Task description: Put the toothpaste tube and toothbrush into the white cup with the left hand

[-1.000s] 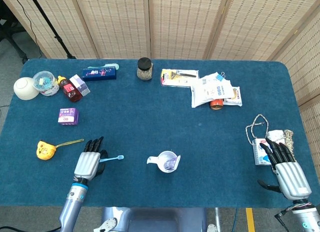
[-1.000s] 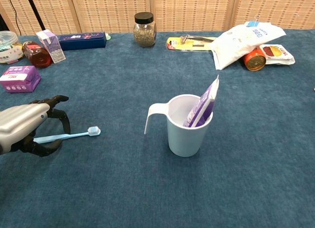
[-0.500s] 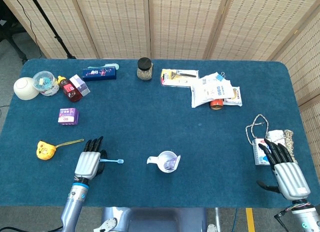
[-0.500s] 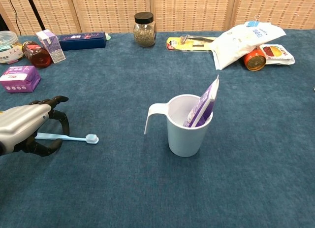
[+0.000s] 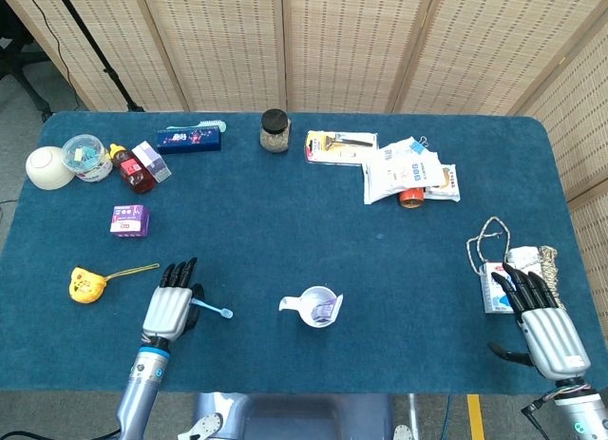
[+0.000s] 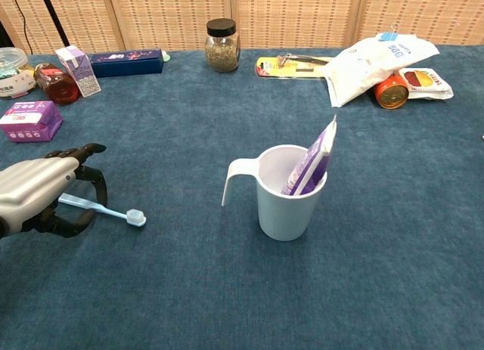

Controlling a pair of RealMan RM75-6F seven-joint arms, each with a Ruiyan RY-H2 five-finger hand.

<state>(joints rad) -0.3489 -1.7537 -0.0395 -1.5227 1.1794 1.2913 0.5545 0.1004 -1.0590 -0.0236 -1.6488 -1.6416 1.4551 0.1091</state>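
Observation:
The white cup (image 5: 306, 298) (image 6: 283, 206) stands near the table's front middle, handle to the left. The purple toothpaste tube (image 5: 326, 313) (image 6: 311, 164) leans inside it, sticking up above the rim. A light blue toothbrush (image 5: 212, 309) (image 6: 106, 209) lies left of the cup, bristle head toward the cup and down at the cloth. My left hand (image 5: 169, 308) (image 6: 36, 193) curls over its handle end, thumb and fingers closed around it. My right hand (image 5: 545, 322) hovers above the table at the front right with fingers spread, holding nothing.
A yellow tape measure (image 5: 85, 284) and a purple box (image 5: 128, 220) (image 6: 29, 121) lie left of my left hand. A jar (image 5: 275, 130), bottles, boxes and white bags (image 5: 408, 169) line the far side. A small box (image 5: 496, 286) with a cord lies by my right hand.
The toothbrush has swung in my left hand's grip: its bristle head moved toward me and dipped to the cloth. The right hand, cup and tube stayed still.

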